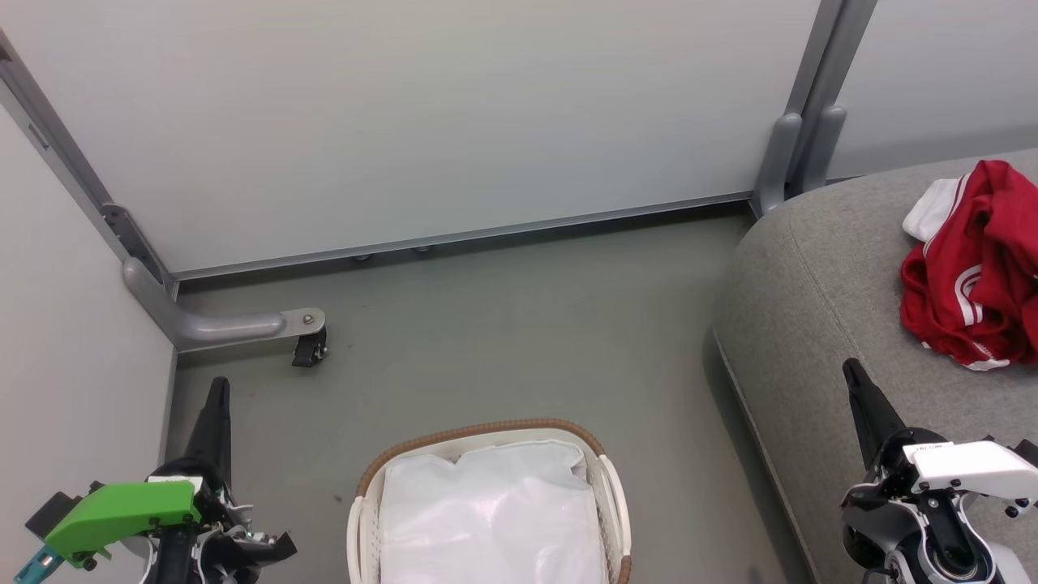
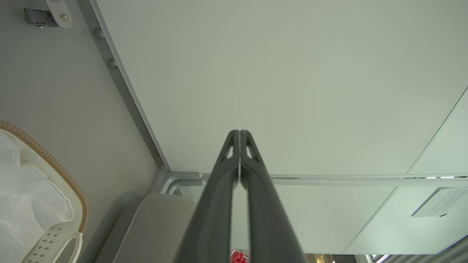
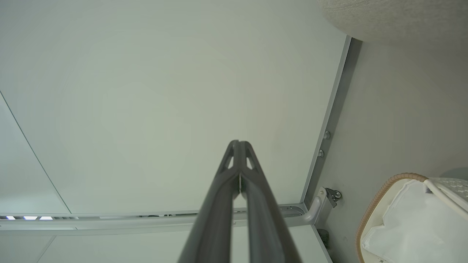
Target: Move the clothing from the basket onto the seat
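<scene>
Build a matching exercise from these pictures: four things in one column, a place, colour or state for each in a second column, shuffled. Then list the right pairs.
Column one
1. clothing
2. basket
3. left gripper
4. seat

Column two
A. stands on the floor, white liner inside
B. shut, holding nothing
C. red with white trim, heaped on the seat
D. grey fabric, at the right of the head view

Pairs: 1-C, 2-A, 3-B, 4-D
</scene>
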